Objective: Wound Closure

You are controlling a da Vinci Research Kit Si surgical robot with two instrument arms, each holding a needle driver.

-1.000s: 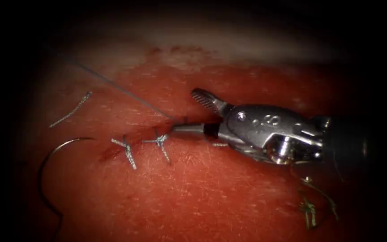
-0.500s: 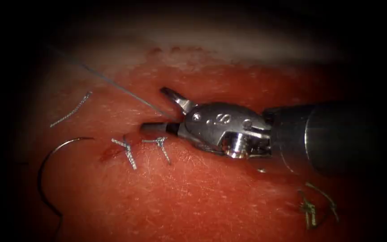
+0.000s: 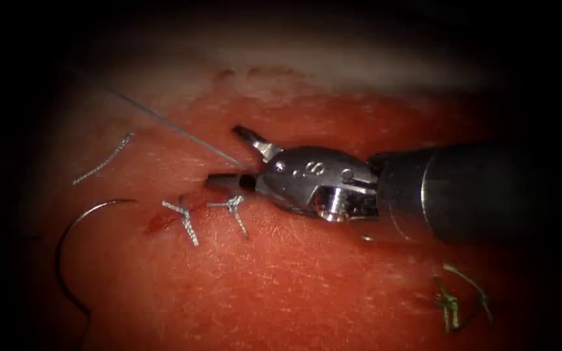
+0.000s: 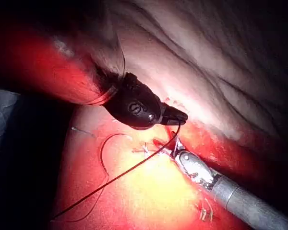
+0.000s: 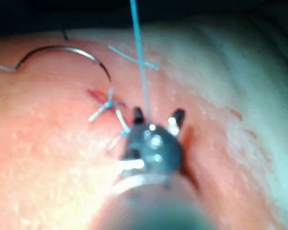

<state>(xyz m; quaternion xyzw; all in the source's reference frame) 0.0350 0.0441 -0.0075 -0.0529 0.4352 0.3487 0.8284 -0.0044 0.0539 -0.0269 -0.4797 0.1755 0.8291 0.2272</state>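
Note:
My right tool (image 3: 226, 156) reaches in from the right over the cut (image 3: 193, 195), and its open jaws stand on either side of a taut thread (image 3: 170, 127). The right wrist view shows the same thread (image 5: 140, 57) running between the two open jaws of the right tool (image 5: 157, 116). That thread climbs from the cut toward the upper left. My left tool (image 4: 176, 118) looks dark and shut, with the thread (image 4: 120, 175) meeting its tip. The curved needle (image 3: 66, 227) lies free on the tissue left of the cut, held by neither tool.
Two tied stitches (image 3: 187, 221) (image 3: 234, 209) cross the cut just below the right tool's tip. A cut end of thread (image 3: 102, 159) lies at the upper left, and more cut ends (image 3: 453, 302) at the lower right. Red fluid wets the tissue (image 3: 294, 286).
The right tool has slid left along the cut with its jaws open, bringing them up to the taut thread. Needle, stitches and loose ends have stayed put.

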